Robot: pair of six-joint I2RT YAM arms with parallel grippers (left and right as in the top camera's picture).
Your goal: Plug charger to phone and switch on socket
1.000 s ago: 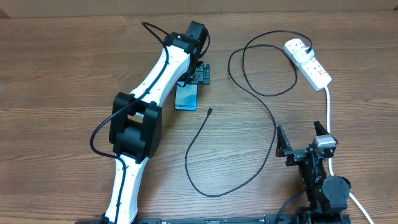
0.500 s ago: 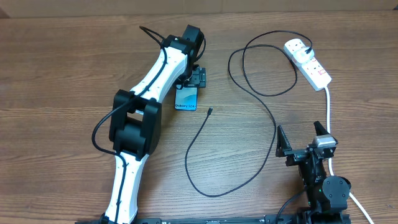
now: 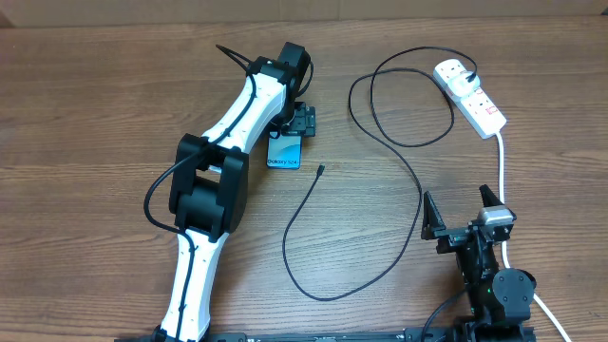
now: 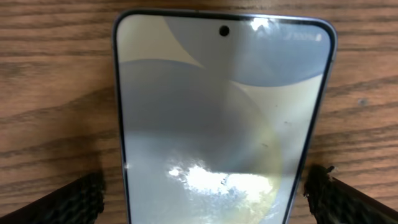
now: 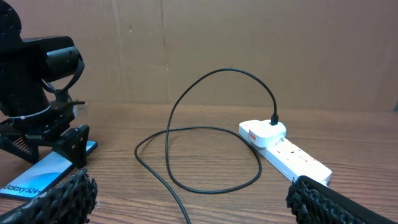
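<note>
The phone [image 3: 285, 152] lies flat on the wooden table, its turquoise screen up with "Galaxy S24" text. My left gripper [image 3: 296, 121] hangs over its far end, open, a finger on each side of the phone [image 4: 221, 118]. The charger cable [image 3: 418, 195] loops across the table; its connector tip [image 3: 320, 171] lies just right of the phone, and its plug [image 3: 454, 72] sits in the white socket strip [image 3: 473, 97]. My right gripper [image 3: 464, 209] is open and empty near the front edge, facing the cable [image 5: 186, 155] and the socket [image 5: 286, 152].
The socket's thick white cord [image 3: 502, 166] runs down past my right gripper. My left arm [image 3: 223, 152] stretches diagonally over the table's left half. A cardboard wall [image 5: 249, 37] stands behind the table.
My left gripper has moved slightly down over the phone. The right arm, cable and socket have not moved.
</note>
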